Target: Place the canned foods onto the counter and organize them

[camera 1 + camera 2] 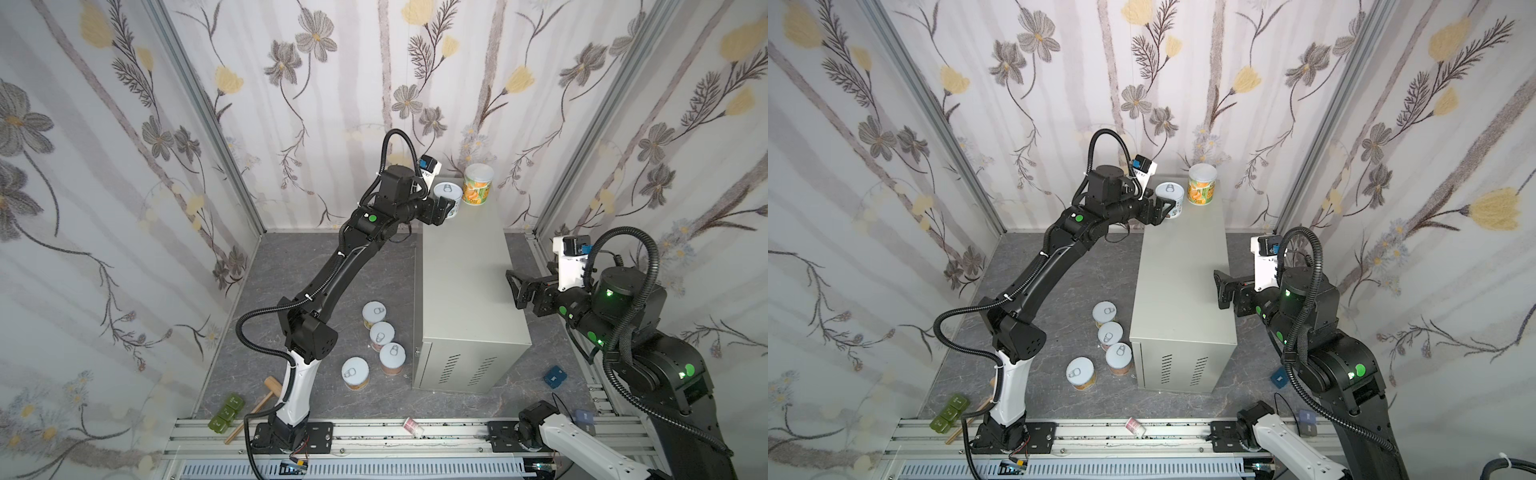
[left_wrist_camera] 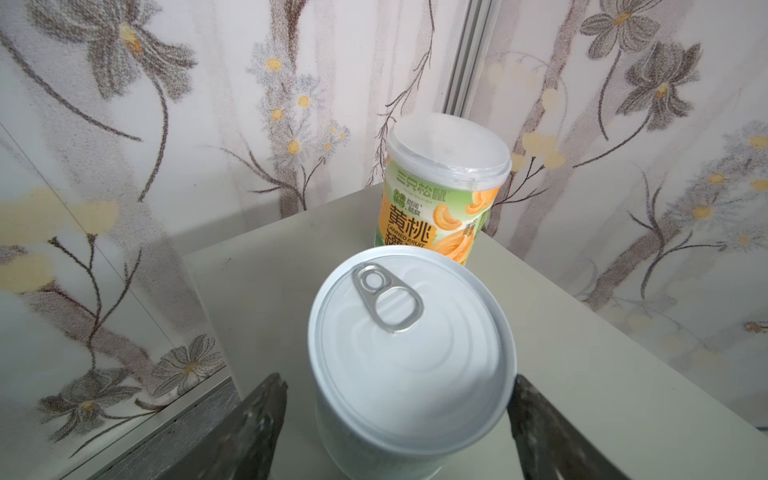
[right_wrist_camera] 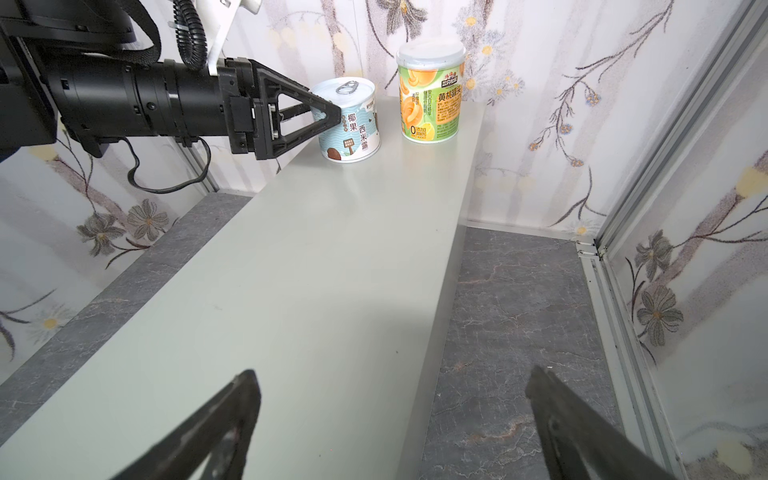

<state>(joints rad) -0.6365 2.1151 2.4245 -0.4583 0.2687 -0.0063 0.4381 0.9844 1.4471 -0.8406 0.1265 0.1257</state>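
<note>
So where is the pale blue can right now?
In both top views the pale blue can stands at the counter's far end, left of the taller peach can, between the left gripper's fingers.

The left arm (image 1: 332,270) rises from its base at the front rail, bends sharply at the elbow and stretches up and away toward the far wall. Its wrist is level and the left pincer (image 2: 401,384) points sideways, jaws parted around a can (image 2: 411,332) — one finger (image 2: 540,415) sits right at the can's side, while a gap shows at the other. The right arm (image 1: 648,357) is folded back on its own side with the wrist level, and the right pincer (image 3: 392,374) is spread wide and empty — it faces across toward the left arm.
</note>
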